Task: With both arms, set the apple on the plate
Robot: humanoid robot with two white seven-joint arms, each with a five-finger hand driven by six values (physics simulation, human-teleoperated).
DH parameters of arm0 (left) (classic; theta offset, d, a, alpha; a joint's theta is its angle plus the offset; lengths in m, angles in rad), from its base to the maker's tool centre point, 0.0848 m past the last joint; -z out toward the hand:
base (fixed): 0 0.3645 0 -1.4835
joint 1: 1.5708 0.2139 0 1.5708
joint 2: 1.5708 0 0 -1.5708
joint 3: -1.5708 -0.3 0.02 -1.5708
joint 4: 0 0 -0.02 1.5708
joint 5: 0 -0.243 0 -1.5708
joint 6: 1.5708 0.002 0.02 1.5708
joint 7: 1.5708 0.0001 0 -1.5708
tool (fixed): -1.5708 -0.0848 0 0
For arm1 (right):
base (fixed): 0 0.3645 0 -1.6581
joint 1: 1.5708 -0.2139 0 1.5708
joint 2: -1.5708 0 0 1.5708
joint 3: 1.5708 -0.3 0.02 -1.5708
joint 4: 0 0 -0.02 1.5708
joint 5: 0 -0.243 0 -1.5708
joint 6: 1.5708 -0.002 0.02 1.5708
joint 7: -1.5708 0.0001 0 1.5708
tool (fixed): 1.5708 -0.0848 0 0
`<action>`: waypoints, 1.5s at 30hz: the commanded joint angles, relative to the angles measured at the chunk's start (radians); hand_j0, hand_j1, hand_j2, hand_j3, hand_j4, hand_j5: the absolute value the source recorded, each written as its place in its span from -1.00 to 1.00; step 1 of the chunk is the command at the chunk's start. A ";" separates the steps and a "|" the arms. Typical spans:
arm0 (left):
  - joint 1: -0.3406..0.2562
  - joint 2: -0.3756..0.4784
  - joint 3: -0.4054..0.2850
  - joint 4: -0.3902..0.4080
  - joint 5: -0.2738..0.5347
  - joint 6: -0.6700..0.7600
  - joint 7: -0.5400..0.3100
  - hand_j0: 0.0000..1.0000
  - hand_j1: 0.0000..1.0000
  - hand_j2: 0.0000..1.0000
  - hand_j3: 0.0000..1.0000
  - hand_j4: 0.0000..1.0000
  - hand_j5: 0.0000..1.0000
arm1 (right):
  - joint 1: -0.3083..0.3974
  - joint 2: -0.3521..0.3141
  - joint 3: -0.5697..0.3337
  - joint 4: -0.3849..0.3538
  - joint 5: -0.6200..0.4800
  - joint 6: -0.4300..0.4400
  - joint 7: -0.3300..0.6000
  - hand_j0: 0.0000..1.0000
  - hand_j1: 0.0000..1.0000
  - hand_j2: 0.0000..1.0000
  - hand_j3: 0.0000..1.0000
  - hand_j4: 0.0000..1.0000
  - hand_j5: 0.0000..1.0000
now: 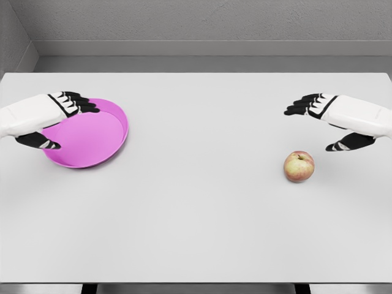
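White surface (pixel 196 214), grey wall (pixel 202 21) at the far side. Apple (pixel 299 166), red-yellow, stem up, sits on the right half of the surface, nothing touching it. Pink plate (pixel 107 144) lies on the left half, well apart from the apple; bare surface between them, nothing in the way. Left hand (pixel 46 119) overlaps the plate's left rim, fingers (pixel 76 103) above and thumb below, spread wide over the rim, not pinching it. Right hand (pixel 334 119) hangs just right of and beyond the apple, fingers spread wide, holding nothing.
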 commanded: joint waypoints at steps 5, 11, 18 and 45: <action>0.000 0.003 0.007 0.003 0.007 0.001 -0.010 1.00 1.00 1.00 1.00 1.00 1.00 | -0.003 0.004 -0.008 -0.003 -0.011 0.001 0.001 1.00 1.00 1.00 1.00 1.00 1.00; 0.000 0.001 0.008 0.001 0.007 0.001 -0.010 1.00 1.00 1.00 1.00 1.00 1.00 | 0.008 -0.016 -0.010 0.000 -0.014 0.001 0.001 1.00 1.00 1.00 1.00 1.00 1.00; 0.000 0.003 0.008 0.001 0.007 0.001 -0.011 1.00 1.00 1.00 1.00 1.00 1.00 | 0.052 -0.042 -0.002 0.019 -0.112 0.001 0.137 1.00 1.00 1.00 1.00 1.00 1.00; 0.002 -0.001 0.007 -0.007 0.007 0.001 -0.011 1.00 1.00 1.00 1.00 1.00 1.00 | 0.051 0.135 -0.011 0.126 -0.351 0.001 0.360 1.00 1.00 1.00 1.00 1.00 1.00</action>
